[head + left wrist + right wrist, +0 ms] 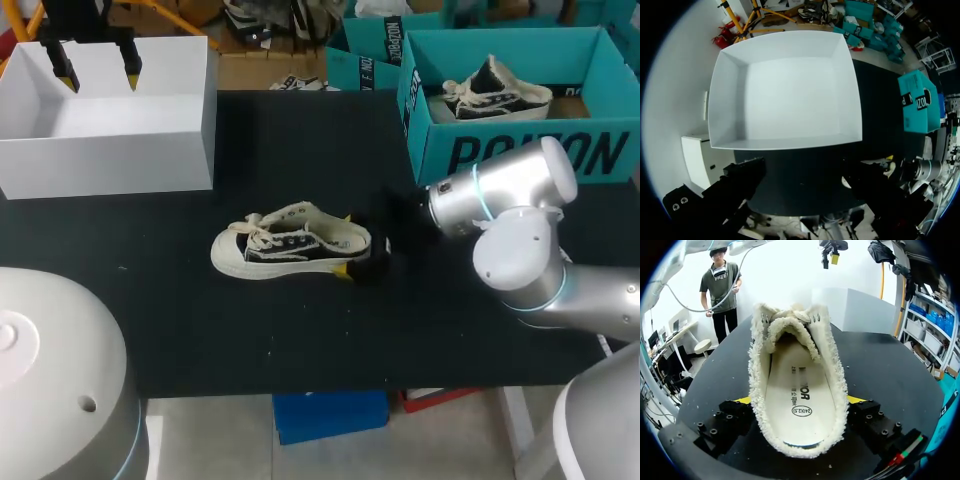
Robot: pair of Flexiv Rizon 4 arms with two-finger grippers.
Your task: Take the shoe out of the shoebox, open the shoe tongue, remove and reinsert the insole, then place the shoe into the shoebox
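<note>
Head view: right fingers [342,270] clasp shoe [290,242] at heel.

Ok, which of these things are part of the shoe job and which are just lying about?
For the job: shoe, its insole, white shoebox, right claw shut on the shoe's heel end, left claw open above the shoebox.
Lying about: teal box, second shoe inside it.

On the table [300,340] the shoe [290,243] lies central, toe toward nine o'clock; the shoebox [110,120] stands at ten o'clock, another box [510,150] at two.
</note>
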